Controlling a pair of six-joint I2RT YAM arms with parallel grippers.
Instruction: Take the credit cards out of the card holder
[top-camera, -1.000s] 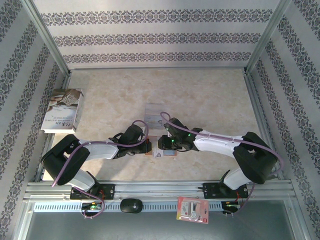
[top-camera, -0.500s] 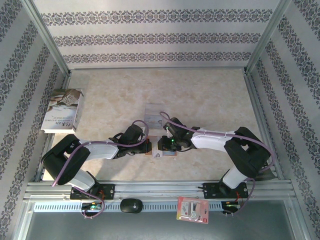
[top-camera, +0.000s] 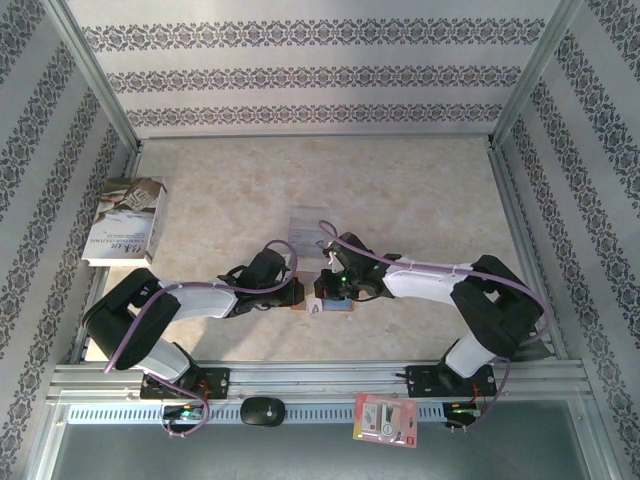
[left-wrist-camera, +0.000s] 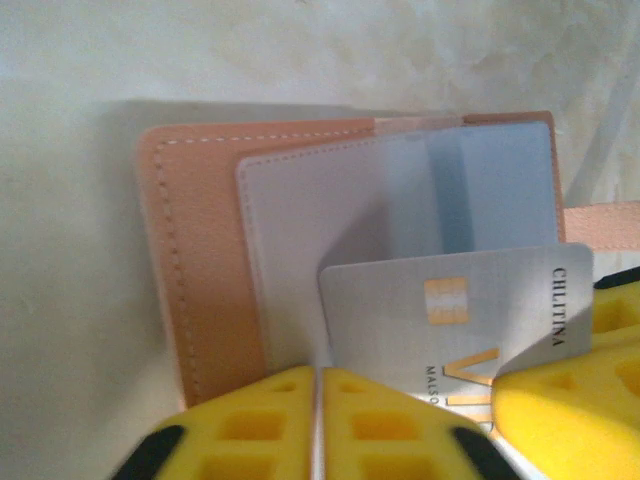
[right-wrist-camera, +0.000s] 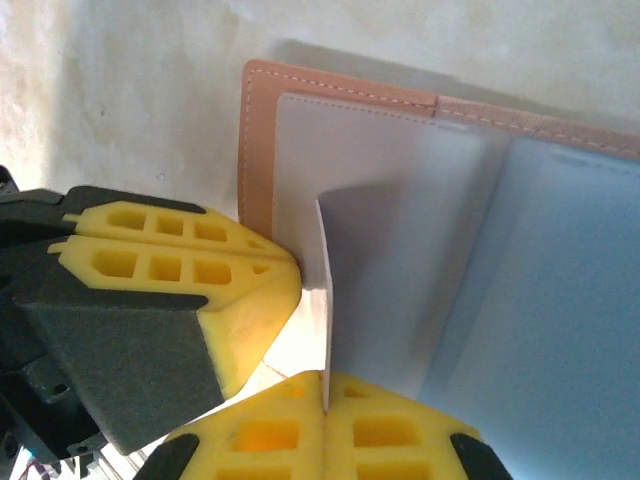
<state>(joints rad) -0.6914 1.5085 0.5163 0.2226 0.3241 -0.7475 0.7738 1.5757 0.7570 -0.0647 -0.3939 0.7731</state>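
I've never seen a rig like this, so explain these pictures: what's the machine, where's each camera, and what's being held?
Two robot arms stand at the near edge of a table. One picture looks down from above; the other two come from a camera on each wrist. An open brown leather card holder lies on the table, with a book off to the left. The right gripper is shut on a silver credit card, seen edge-on in its own view. The left gripper is slightly open, its tips at the holder's edge.

Bright even light, prob. from above, soft shadows, wrist cams mostly sharp, credit card (left-wrist-camera: 440, 310) text legible
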